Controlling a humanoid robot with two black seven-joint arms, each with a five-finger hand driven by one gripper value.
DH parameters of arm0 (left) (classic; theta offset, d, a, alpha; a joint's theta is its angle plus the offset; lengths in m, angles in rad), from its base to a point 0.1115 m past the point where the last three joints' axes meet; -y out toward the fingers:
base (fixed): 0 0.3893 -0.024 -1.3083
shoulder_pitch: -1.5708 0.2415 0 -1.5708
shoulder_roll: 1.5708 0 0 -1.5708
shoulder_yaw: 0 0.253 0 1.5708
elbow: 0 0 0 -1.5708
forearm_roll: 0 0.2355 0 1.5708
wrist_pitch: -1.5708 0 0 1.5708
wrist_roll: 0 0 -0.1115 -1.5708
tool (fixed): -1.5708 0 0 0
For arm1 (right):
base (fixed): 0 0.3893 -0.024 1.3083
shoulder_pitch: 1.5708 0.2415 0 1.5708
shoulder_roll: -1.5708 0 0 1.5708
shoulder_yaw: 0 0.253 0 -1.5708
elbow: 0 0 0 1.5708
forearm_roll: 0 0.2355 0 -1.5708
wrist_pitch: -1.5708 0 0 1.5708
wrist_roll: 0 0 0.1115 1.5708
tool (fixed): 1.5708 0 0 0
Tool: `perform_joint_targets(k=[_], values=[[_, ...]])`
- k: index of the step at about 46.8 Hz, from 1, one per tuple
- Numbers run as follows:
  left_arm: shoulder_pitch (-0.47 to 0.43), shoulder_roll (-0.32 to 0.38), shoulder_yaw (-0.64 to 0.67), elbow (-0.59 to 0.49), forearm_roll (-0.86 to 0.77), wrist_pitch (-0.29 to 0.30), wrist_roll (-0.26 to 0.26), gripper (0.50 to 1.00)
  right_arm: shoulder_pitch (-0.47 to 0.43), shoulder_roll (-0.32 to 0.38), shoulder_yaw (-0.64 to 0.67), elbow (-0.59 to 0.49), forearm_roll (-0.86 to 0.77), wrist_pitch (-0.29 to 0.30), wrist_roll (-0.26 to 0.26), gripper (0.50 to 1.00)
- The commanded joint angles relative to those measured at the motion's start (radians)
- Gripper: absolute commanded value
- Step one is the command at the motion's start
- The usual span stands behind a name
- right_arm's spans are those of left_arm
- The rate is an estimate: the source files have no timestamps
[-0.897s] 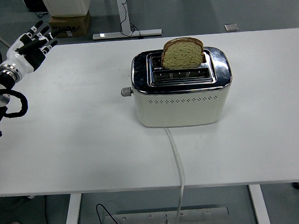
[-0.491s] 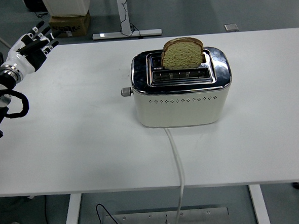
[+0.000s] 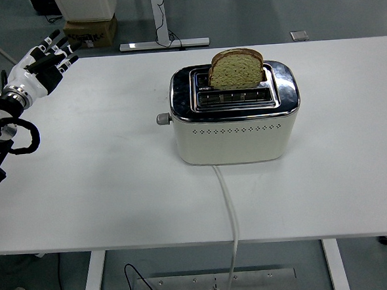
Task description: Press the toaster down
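White tabletop (image 3: 104, 190) carries the cream toaster (image 3: 235, 126) at its middle, bread slice (image 3: 236, 69) standing high in the back slot. Bring your left robot hand (image 3: 40, 62), fingers spread and empty, far left of the toaster, onto the lever knob (image 3: 164, 119) and push straight down. Since before, that hand has barely moved.

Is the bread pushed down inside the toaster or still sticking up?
Sticking up. Most of the bread shows above the toaster slot.

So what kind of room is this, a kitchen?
Probably not: it looks like a lab or workshop. The toaster sits alone on a plain white table, on a bare grey floor with a cardboard box behind.
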Motion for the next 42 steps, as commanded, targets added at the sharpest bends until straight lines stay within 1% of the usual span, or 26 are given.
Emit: perform_joint_targets(k=[1,42], values=[[-0.001,-0.002,0.000,0.000,0.000,-0.002,0.000,1.000,-0.001,0.000,0.001,0.000,0.000,-0.001,0.000,0.998],[-0.011,-0.002,0.003,-0.006,0.003,-0.003,0.002,1.000,-0.003,0.000,0.000,0.000,0.000,0.003,0.000,0.998]])
